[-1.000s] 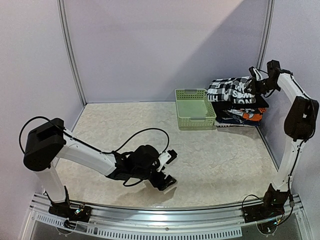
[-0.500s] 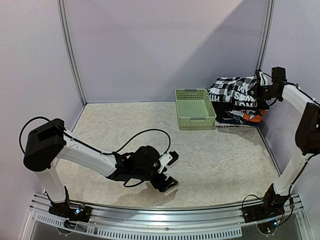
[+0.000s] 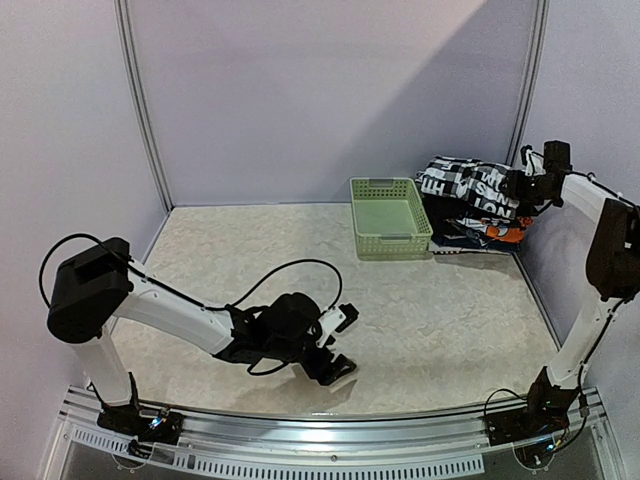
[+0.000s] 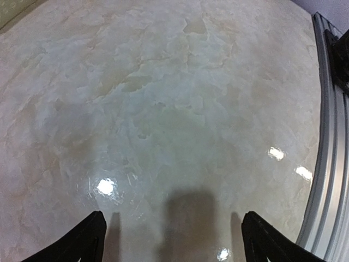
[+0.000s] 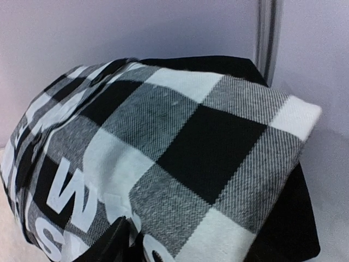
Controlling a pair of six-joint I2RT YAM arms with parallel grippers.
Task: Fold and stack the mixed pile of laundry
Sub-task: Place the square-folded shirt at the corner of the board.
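Note:
The laundry sits stacked in the far right corner. On top lies the black-and-white checked shirt (image 3: 468,185) with white lettering, over a black cloth (image 3: 470,212) and orange-blue-white printed pieces (image 3: 490,236). My right gripper (image 3: 522,186) is at the shirt's right edge. In the right wrist view the shirt (image 5: 180,142) fills the frame with the black cloth (image 5: 294,218) behind it. One fingertip (image 5: 117,240) shows far off centre, so the right gripper (image 5: 174,248) is open, its other finger hidden under fabric. My left gripper (image 3: 343,343) (image 4: 172,240) hovers open and empty over bare table.
A pale green slotted basket (image 3: 392,241) stands just left of the stack. A metal corner post (image 3: 527,80) (image 5: 267,33) and the side wall are close behind the right gripper. The aluminium rail (image 3: 330,425) (image 4: 327,164) runs along the near table edge.
The right gripper has opened and let go of the checked shirt, whose raised right edge has dropped flat onto the stack. The left arm has barely moved.

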